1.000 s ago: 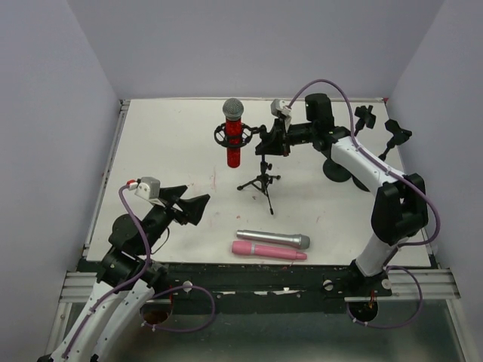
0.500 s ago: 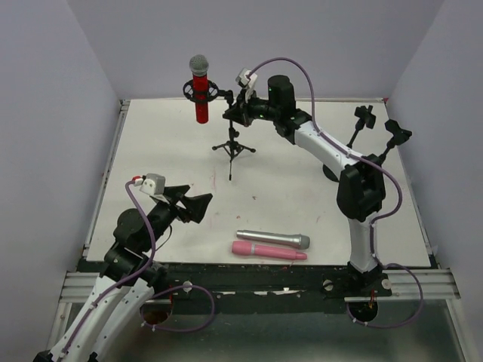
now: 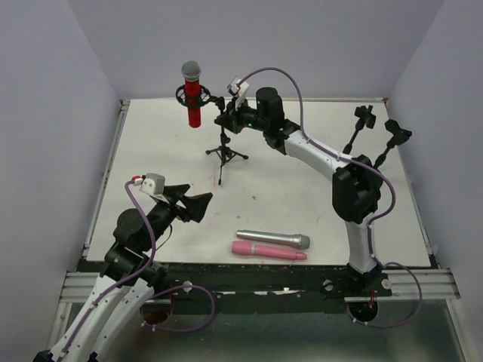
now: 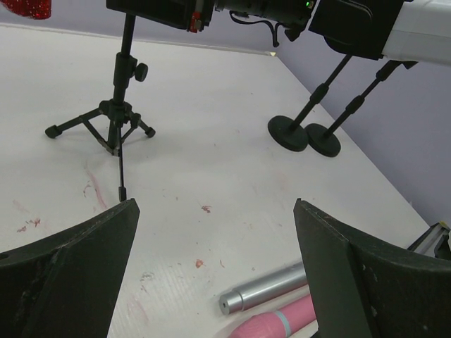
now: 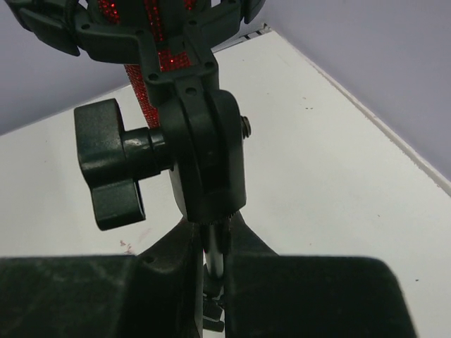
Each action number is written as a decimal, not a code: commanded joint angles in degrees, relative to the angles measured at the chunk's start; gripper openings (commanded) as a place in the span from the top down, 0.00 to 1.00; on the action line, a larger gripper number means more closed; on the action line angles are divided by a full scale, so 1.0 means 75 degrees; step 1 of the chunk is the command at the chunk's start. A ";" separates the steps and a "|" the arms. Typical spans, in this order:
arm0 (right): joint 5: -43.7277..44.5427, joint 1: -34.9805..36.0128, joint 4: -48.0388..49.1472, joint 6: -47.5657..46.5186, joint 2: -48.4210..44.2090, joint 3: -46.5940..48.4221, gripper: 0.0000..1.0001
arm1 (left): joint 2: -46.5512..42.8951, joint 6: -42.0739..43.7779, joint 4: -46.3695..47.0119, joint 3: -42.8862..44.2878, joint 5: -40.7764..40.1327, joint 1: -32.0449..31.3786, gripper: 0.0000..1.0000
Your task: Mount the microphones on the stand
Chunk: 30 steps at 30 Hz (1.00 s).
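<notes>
A white table (image 3: 302, 196) sits between pale walls, with two robot arms bolted at its near edge. Your right arm (image 3: 317, 154) stretches far across to the back, just left of the middle. Your left arm (image 3: 132, 241) stays raised near its base at the front left.

A small black tripod stand (image 3: 224, 151) stands at the back left, its feet looking planted on the table in the left wrist view. Two round-base stands (image 4: 289, 134) wait at the far right with bare clips on top.

The glittery red microphone (image 3: 195, 111) with its silver mesh head sits upright in the clip mount (image 5: 176, 42) on top of the tripod stand. That one looks done. The silver-grey microphone (image 3: 273, 239) and the pink microphone (image 3: 268, 251) lie side by side, just beside each other, near the front edge of the table and well apart from every stand. Neither is attached, so by my reading about a third of the task is finished and two microphones are left to fit.

The right gripper (image 5: 215, 255) has its jaws together, pinched on the thin shaft of the tripod stand just under the clip joint and its knob. The left gripper (image 3: 195, 197) has its jaws wide apart and holds nothing, pointing over the table toward the two loose microphones.
</notes>
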 commanded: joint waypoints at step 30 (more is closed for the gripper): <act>-0.0772 -0.0213 -0.0858 -0.0356 -0.2030 -0.1791 0.10 | 0.1063 0.0231 0.0541 0.0587 0.0082 0.0038 0.03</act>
